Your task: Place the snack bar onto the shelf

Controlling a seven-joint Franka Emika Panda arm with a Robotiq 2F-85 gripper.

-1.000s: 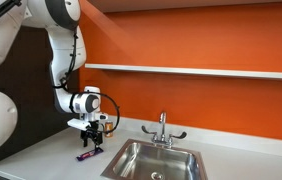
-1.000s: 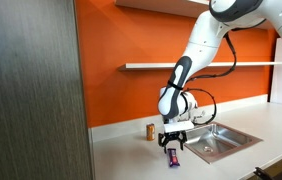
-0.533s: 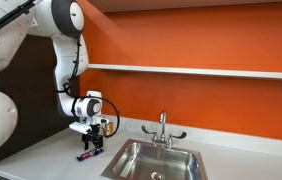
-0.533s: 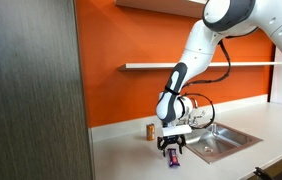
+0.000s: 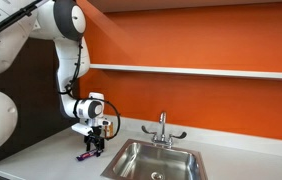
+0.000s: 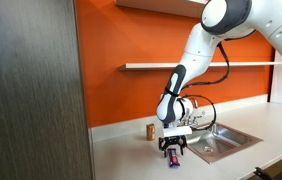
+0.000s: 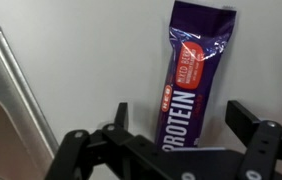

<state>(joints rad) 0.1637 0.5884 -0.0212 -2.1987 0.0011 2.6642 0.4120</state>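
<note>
1. Down at the pick-up: hand (image 5: 95, 147) low over the snack bar (image 5: 85, 155), which lies flat on the counter (image 5: 36, 160) just beside the sink (image 5: 156, 160).
2. Fingers spread apart, one either side of the purple wrapper, nothing clamped yet. Clearest in the wrist view, with the hand (image 7: 180, 112) straddling the snack bar (image 7: 194, 70) and pale counter showing on both sides.
3. Next, by the look of it: close across the bar's narrow width, lift clear, then carry well up to the shelf (image 5: 201, 71) on the orange wall.
4. Only in the wrist view: the "PROTEIN" lettering.
5. Only in an exterior view: the shelf high above the counter, plus a small can (image 6: 150, 130) near the hand, apart from the bar.
</note>
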